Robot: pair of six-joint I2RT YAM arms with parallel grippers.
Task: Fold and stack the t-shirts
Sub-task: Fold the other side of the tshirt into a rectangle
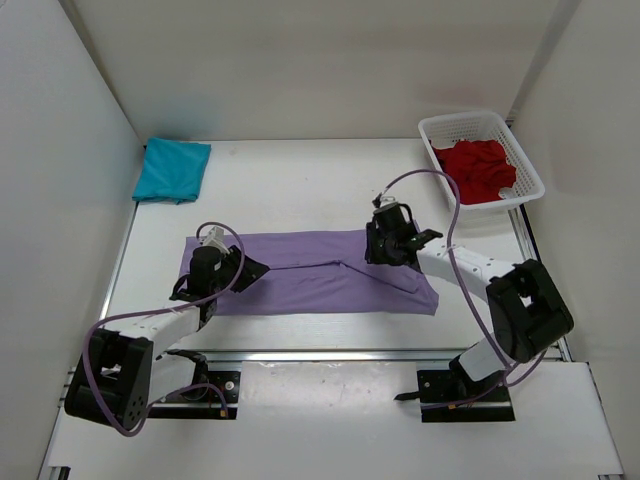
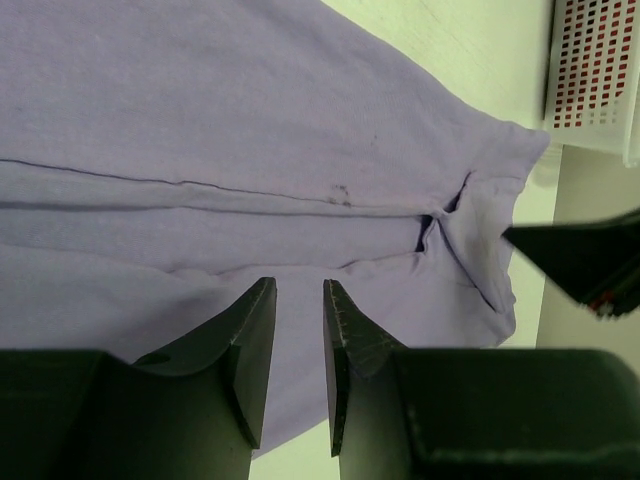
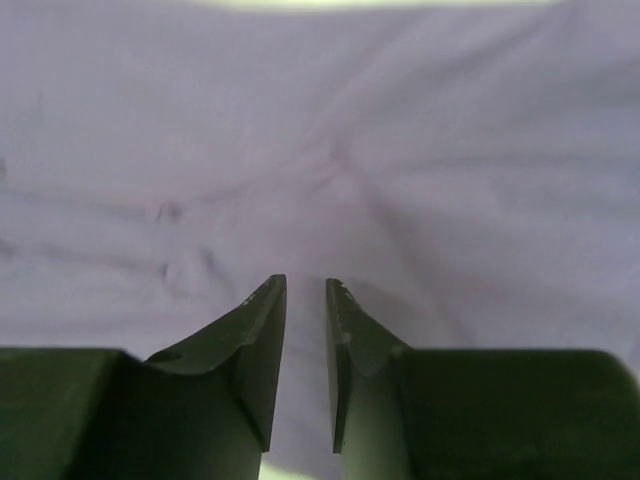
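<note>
Currently, operator, you are viewing these items on the counter. Lavender t-shirt: lying as a long flat band across the near middle. Your left end effector is sitting over its left end, jaws standing narrowly apart, gripping nothing. Your right end effector is sitting over its right half, likewise released. Teal t-shirt: lying folded at the far left corner. Dark red t-shirt: lying crumpled inside the white mesh basket, far right.
</note>
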